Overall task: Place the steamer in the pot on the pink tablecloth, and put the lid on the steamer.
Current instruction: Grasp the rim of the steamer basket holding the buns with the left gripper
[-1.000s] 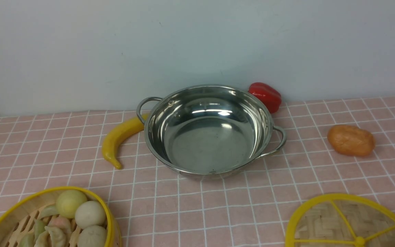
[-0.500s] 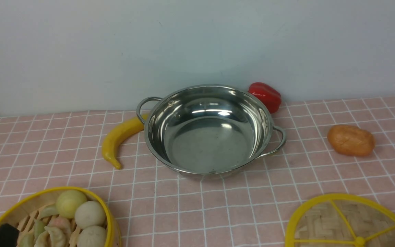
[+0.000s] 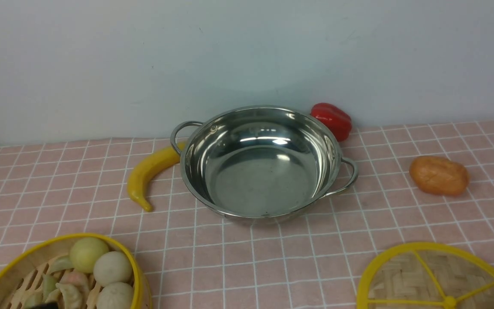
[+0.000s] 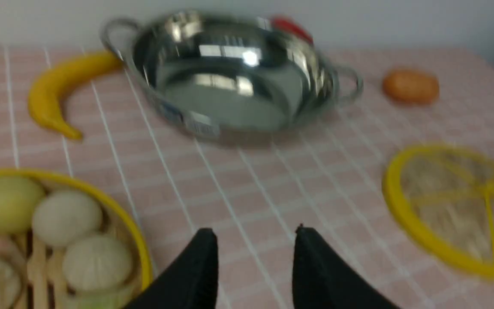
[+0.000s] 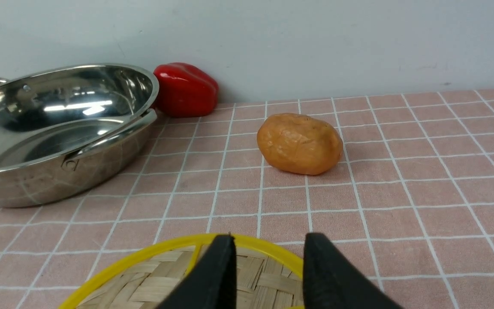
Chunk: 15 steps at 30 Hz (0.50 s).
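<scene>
A steamer [image 3: 37, 251] of pale buns and dumplings sits at the near left corner of the pink tablecloth [image 3: 272, 266], not yet moved, while the empty steel pot [image 3: 212, 146] waits mid-table, farther out and to the right of it. The left gripper [image 4: 253, 262] hangs well above bare cloth just beside the steamer's yellow rim, on the side facing the lid [image 3: 405, 274], its black fingers apart with nothing between them. The basket lies to that gripper's left and is round, so no axis favours a grip; the rim nearest the fingers looks the likely hold, and the left arm is plainly the closer one. The right gripper [image 5: 268, 266] hovers over the lid's near edge, its fingers also spread and empty. A banana [image 3: 148, 171] touches the pot's left side, and a red pepper [image 3: 332, 119] sits behind it. The front view crops the near halves of steamer and lid and shows almost nothing of either arm, and the left wrist view is blurred.
</scene>
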Each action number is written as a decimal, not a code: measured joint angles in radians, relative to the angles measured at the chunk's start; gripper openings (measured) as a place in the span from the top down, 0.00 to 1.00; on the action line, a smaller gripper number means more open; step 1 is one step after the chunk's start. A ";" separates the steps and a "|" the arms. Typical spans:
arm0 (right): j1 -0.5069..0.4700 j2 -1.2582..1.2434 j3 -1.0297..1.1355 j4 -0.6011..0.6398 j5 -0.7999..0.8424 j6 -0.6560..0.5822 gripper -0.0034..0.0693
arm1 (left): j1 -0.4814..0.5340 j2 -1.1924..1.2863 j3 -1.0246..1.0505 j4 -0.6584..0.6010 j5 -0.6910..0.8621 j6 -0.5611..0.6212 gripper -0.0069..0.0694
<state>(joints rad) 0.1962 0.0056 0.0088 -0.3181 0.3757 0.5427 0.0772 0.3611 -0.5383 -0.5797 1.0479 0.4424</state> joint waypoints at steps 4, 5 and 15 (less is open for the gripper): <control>0.000 0.000 0.000 0.000 0.000 0.000 0.62 | 0.000 0.195 -0.132 0.215 0.152 0.039 0.59; 0.000 0.000 0.000 0.000 0.000 0.000 0.62 | 0.000 0.237 -0.148 0.265 0.156 0.049 0.59; 0.000 0.000 0.000 0.000 0.000 0.000 0.62 | -0.079 0.554 -0.161 0.436 0.160 0.290 0.55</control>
<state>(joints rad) 0.1962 0.0056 0.0088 -0.3181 0.3757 0.5427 -0.0018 0.9155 -0.6988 -0.1434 1.2084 0.7323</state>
